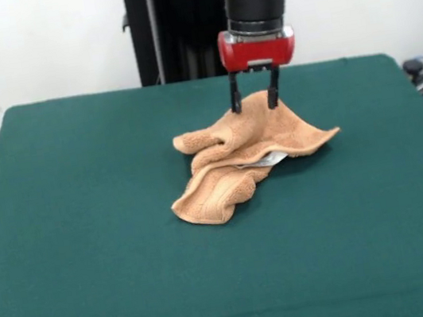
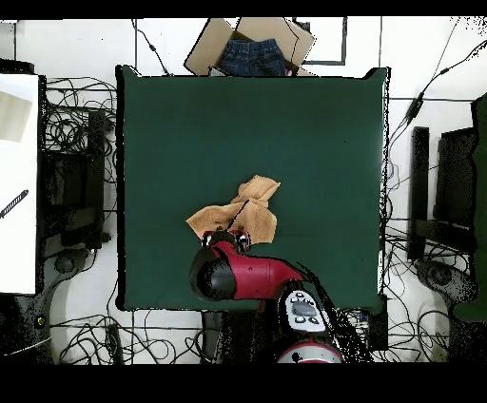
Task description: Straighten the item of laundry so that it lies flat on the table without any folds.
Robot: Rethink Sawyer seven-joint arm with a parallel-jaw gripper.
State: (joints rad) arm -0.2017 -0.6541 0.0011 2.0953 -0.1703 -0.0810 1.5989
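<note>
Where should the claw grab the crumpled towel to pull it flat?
Probably the pointed corner of the towel that sticks out flat and free over the green table, coming straight down from above. That corner is a single layer, unlike the bunched, folded lump. The open claw now straddles the raised far edge.

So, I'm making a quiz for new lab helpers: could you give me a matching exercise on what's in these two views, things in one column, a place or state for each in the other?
Things:
1. tan terry-cloth towel
2. red and black gripper
3. dark green felt-topped table
4. brown cardboard box

Descriptions:
A. beyond the table's edge, blue cloth inside
B. crumpled, with folds, one part raised
C. lies under the towel
D. fingers straddle the towel's raised fold

Pairs: 1-B, 2-D, 3-C, 4-A
</note>
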